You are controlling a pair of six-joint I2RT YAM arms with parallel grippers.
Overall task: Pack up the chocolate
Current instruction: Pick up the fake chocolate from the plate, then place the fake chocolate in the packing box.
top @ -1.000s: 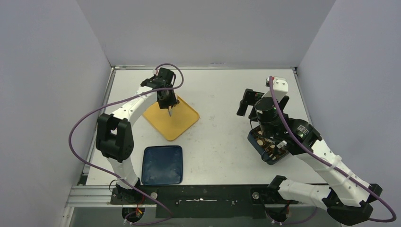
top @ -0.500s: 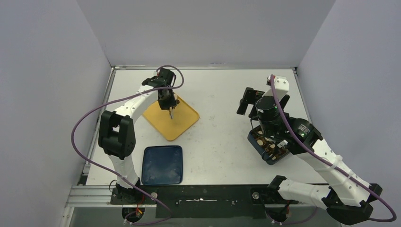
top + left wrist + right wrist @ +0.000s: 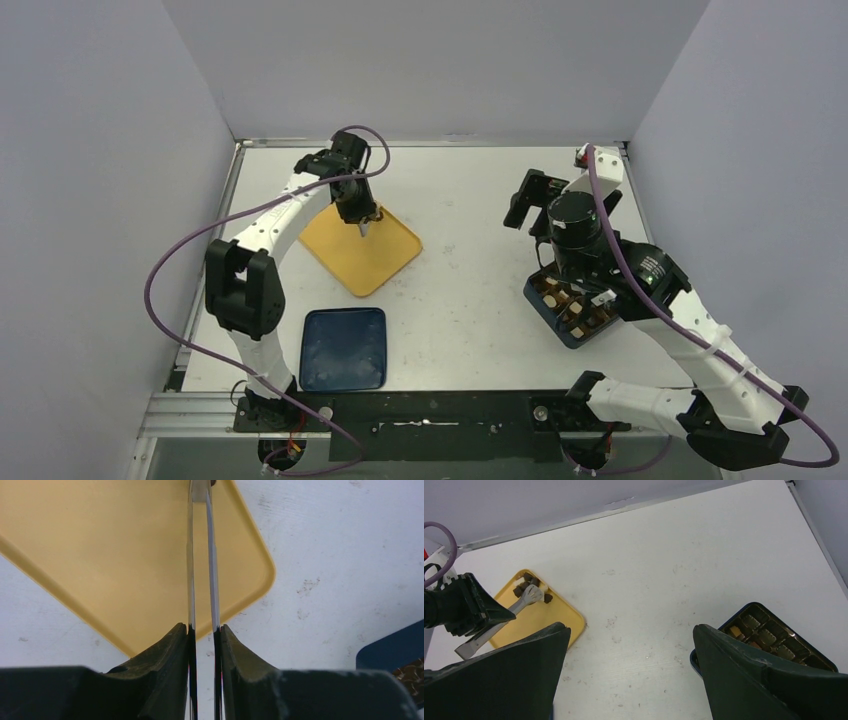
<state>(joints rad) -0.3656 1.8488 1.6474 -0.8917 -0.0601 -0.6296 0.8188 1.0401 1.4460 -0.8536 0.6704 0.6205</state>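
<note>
Several dark brown pieces of chocolate (image 3: pixel 548 598) lie at the far corner of the yellow tray (image 3: pixel 345 255). My left gripper (image 3: pixel 362 213) is shut on a pair of long metal tongs (image 3: pixel 190 555), whose two arms run close together between the fingers (image 3: pixel 170 650). The tongs' tip (image 3: pixel 531 595) rests among those pieces; I cannot tell whether it pinches one. More chocolate (image 3: pixel 570 305) fills the cells of the dark blue box (image 3: pixel 774 630) at the right. My right gripper (image 3: pixel 630 627) is open and empty, above bare table between tray and box.
A dark blue lid (image 3: pixel 343 348) lies flat near the front edge, left of centre. The yellow tray (image 3: pixel 100 555) sits angled like a diamond. Grey walls close the table on three sides. The right arm's forearm overhangs part of the box.
The left gripper has squeezed the tongs narrower and shifted slightly toward the tray's far corner. The right gripper has moved a little toward the back wall, still open.
</note>
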